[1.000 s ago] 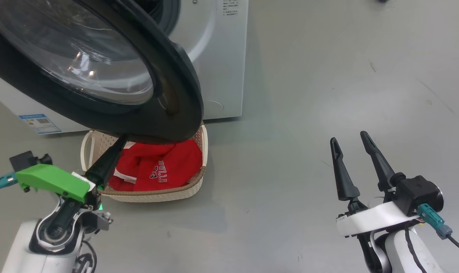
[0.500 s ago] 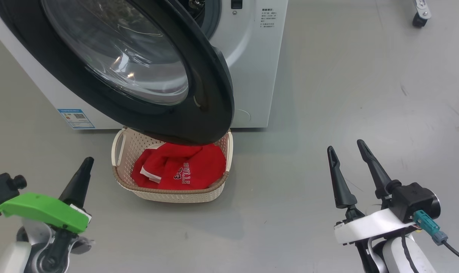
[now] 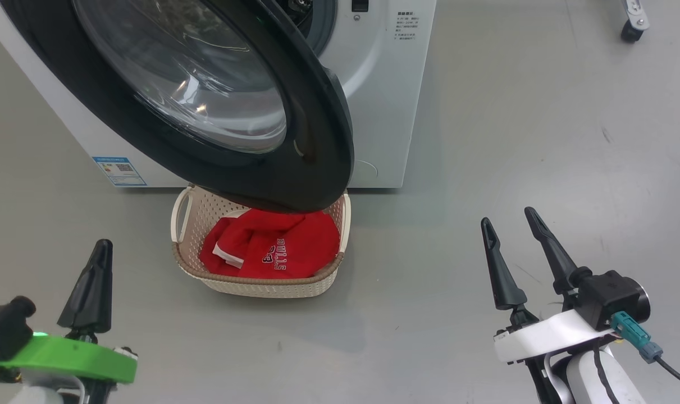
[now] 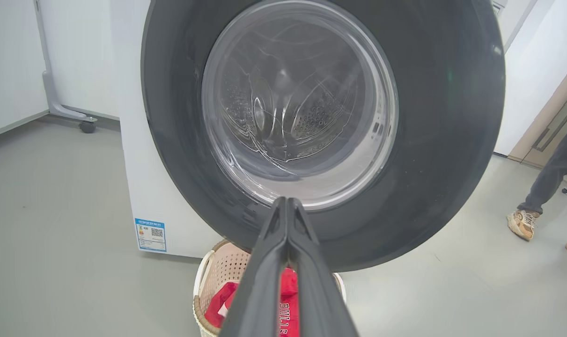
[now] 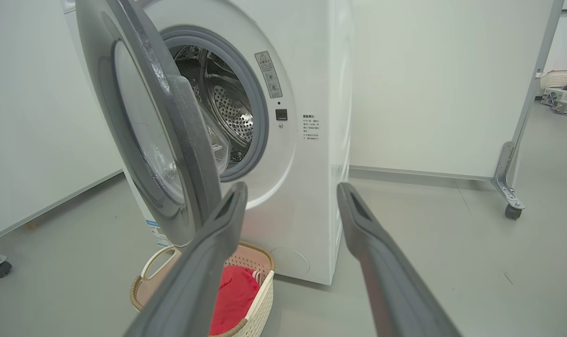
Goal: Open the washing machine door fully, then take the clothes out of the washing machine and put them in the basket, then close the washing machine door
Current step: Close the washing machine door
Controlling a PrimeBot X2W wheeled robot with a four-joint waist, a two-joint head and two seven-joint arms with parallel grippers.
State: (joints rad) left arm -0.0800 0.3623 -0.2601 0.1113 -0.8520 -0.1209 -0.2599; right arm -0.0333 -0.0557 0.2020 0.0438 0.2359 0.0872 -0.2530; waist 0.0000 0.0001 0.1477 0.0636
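Under the washing machine door [image 3: 317, 140], the basket [image 3: 261, 287] on the floor holds the red clothes [image 3: 278, 247], so only the closing seems to remain. That door stands half swung, its glass face toward the left gripper [image 3: 101, 249], whose jaws are pressed together and aimed straight at it. The right gripper [image 3: 507, 217], jaws wide, sits beyond the door's free edge and meets it edge-on.

One washing machine [image 3: 384, 84]; one door [image 3: 317, 140]; one basket [image 3: 261, 287]; one left gripper [image 3: 101, 248]; one right gripper [image 3: 507, 216] — clothes [image 3: 295, 238] heaped, uncountable.
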